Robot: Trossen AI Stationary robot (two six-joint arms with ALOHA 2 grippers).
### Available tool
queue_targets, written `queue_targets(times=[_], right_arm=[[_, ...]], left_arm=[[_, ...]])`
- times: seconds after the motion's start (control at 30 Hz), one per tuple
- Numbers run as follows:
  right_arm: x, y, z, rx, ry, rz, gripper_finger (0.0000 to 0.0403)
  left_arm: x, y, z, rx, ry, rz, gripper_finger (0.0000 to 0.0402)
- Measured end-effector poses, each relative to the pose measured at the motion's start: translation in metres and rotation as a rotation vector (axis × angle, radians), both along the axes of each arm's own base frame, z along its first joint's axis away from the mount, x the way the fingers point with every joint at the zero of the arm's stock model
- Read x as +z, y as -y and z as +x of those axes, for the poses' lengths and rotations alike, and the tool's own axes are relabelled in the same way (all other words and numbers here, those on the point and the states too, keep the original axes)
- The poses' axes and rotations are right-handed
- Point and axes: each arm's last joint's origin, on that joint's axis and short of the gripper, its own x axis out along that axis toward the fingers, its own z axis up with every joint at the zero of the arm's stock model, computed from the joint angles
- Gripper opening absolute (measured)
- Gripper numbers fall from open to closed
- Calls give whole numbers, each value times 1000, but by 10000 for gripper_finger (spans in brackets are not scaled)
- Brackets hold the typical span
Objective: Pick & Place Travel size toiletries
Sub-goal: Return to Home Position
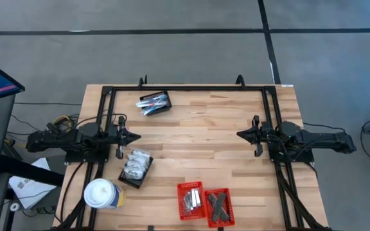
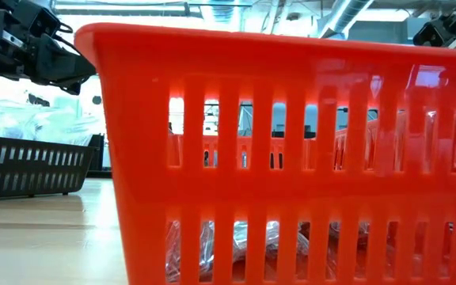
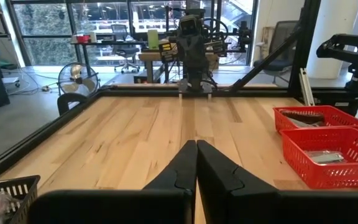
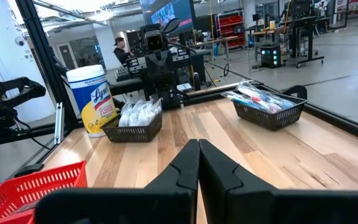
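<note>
- Wooden counter (image 1: 198,147) fills the middle of the frame.
- Left gripper (image 1: 137,136) at mid-left and right gripper (image 1: 239,134) at mid-right are both closed and hold nothing.
- Travel size toiletries (image 1: 153,102) lie in black baskets (image 1: 169,102) at upper and lower left, and in red baskets (image 1: 180,200) at bottom centre.

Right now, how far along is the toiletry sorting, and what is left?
It looks almost finished. Done: the toiletries lie in the two black baskets and two red baskets; none shows loose on the table. In hand: nothing; the left gripper and right gripper are shut, empty, at the table's sides. Left: apparently only parking the arms.
</note>
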Motion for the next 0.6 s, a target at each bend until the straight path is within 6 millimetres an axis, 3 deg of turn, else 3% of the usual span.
queue_targets(times=[0.6], right_arm=[[0, 0, 0, 0, 0, 0, 0]], left_arm=[[0, 0, 0, 0, 2, 0, 5]])
